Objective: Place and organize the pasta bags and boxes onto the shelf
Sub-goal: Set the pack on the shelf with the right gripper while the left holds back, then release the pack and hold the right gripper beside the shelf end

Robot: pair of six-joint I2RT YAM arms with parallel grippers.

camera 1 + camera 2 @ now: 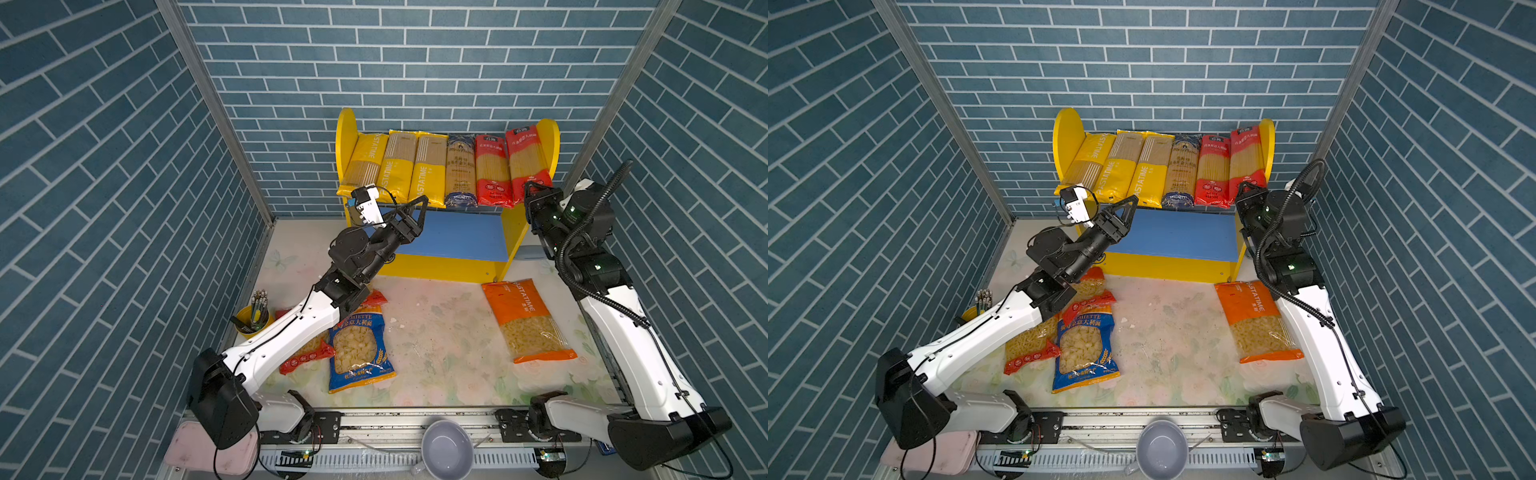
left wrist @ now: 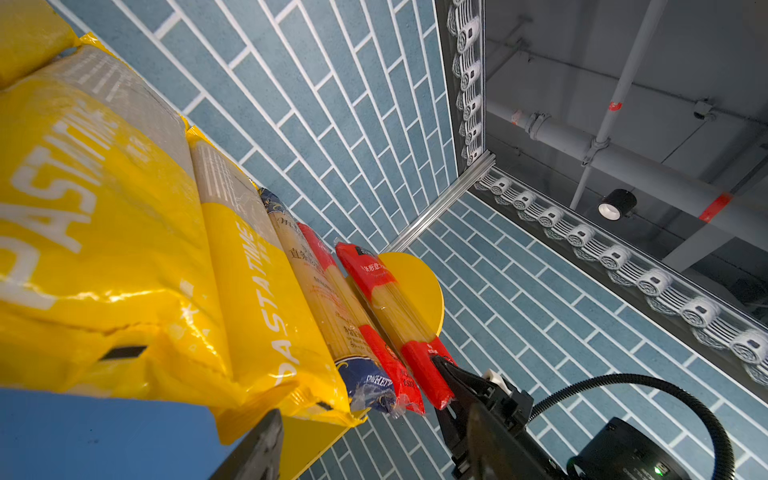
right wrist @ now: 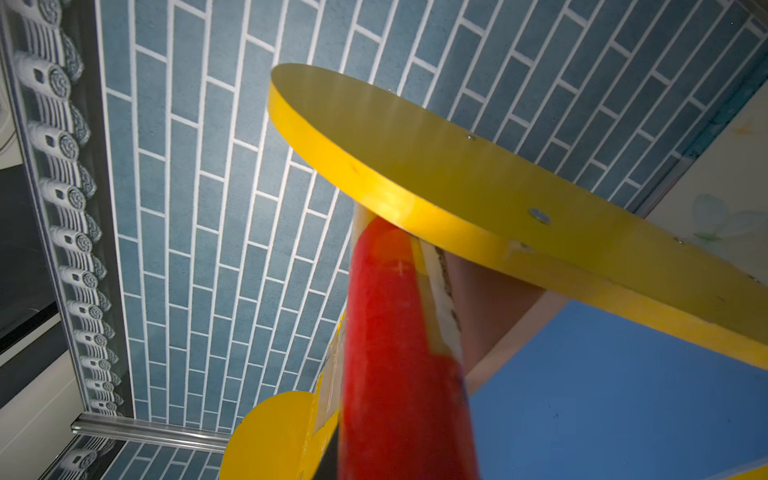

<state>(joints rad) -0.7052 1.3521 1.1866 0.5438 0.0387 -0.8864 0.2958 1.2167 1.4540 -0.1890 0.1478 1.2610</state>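
On the shelf (image 1: pixel 345 137), upper board: six long, glossy spaghetti packs (image 1: pixel 419 170) lean in a row.
Three are yellow, one dark blue, two red, all crinkly plastic between round-topped yellow sides. The right hand (image 1: pixel 528 195) is clamped on the lower end of the outermost red pack (image 1: pixel 527 162). The left hand (image 1: pixel 417 212), jaws apart, grips nothing before the blue board (image 1: pixel 465 237). An orange bag (image 1: pixel 525 320), blue bag (image 1: pixel 359 353) and red bag (image 1: pixel 307 357) lie on the flowered worktop (image 1: pixel 436 332).
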